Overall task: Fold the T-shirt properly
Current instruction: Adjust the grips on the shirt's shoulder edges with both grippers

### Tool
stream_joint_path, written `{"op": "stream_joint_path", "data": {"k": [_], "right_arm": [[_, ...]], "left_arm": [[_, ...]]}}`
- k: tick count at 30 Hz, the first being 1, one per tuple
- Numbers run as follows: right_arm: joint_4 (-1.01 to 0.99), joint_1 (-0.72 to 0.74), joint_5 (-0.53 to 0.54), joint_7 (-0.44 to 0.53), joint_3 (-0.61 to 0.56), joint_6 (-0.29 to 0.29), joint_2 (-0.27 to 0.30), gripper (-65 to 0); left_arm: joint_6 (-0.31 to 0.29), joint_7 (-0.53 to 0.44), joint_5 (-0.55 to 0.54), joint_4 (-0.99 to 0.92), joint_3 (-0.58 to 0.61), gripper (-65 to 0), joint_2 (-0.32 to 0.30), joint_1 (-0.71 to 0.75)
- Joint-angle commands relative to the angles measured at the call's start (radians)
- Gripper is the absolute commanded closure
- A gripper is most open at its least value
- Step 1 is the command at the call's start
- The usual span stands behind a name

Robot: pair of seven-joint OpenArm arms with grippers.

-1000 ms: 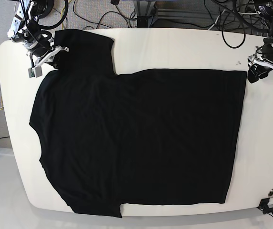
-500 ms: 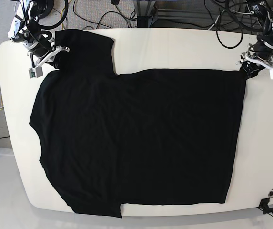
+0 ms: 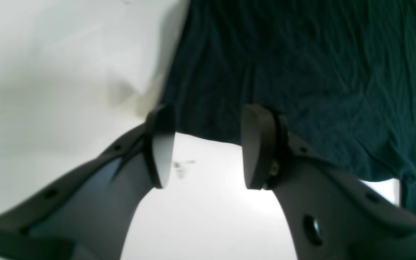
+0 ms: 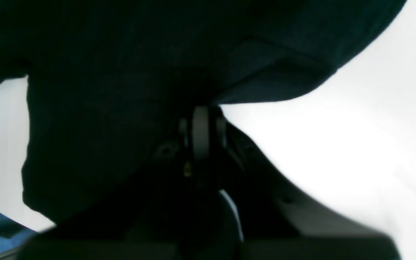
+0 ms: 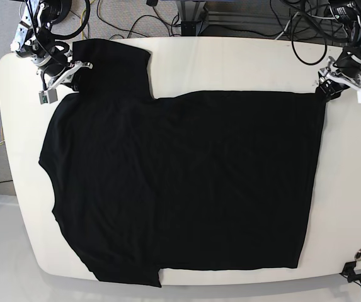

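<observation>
Spread left gripper pads straddle the crinkled black T-shirt hem; right gripper pinches its shoulder.

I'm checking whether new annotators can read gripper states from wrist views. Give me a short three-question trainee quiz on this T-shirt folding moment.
1. True or false: the left gripper has its jaws closed on the T-shirt.
2. Which gripper is clamped on cloth? A) left B) right C) neither
3. Fill in: the left gripper sits at the shirt's ____ corner in the base view.

Key
1. False: its pads stand apart, with the hem edge and bare table between them.
2. B: the right gripper is shut with black cloth draped over it, near the sleeve.
3. Upper right.
</observation>
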Motion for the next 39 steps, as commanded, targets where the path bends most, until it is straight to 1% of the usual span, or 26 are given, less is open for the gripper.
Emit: {"op": "stream_joint_path", "data": {"k": [1, 5, 12, 13, 14, 21, 25, 32, 39], "right_arm": [[0.012, -0.004, -0.028, -0.027, 0.000, -0.002, 0.014, 0.0], [0.008, -0.006, -0.026, -0.026, -0.003, -0.002, 0.015, 0.0], [0.012, -0.006, -0.028, -0.027, -0.002, -0.005, 0.014, 0.0], [0.002, 0.000, -0.019, -0.010, 0.001, -0.010, 0.014, 0.0], [0.001, -0.003, -0.017, -0.010, 0.003, -0.007, 0.013, 0.0], [0.003, -0.003, -0.015, -0.005, 0.001, -0.006, 0.018, 0.0], [0.002, -0.001, -0.014, -0.004, 0.003, -0.004, 0.019, 0.0], [0.004, -0.001, -0.010, -0.002, 0.004, -0.004, 0.018, 0.0], [0.003, 0.000, -0.012, -0.002, 0.001, -0.002, 0.020, 0.0]], "left_arm": [[-0.005, -0.011, -0.011, -0.014, 0.045, -28.4, -0.012, -0.006], [-0.002, -0.008, 0.001, -0.059, 0.127, -29.4, -0.016, -0.013], [0.002, 0.002, 0.006, -0.079, 0.166, -30.7, -0.016, -0.020], [0.009, -0.017, 0.001, -0.074, 0.160, -29.1, -0.017, -0.024], [0.011, -0.021, 0.002, -0.076, 0.157, -28.7, -0.017, -0.030], [0.017, -0.036, 0.013, -0.113, 0.146, -28.2, -0.019, -0.067], [0.022, -0.050, 0.006, -0.166, 0.102, -27.6, -0.025, -0.089], [0.022, -0.050, 0.007, -0.214, 0.060, -27.3, -0.028, -0.114], [0.025, -0.041, 0.009, -0.223, 0.068, -27.7, -0.035, -0.143]]}}
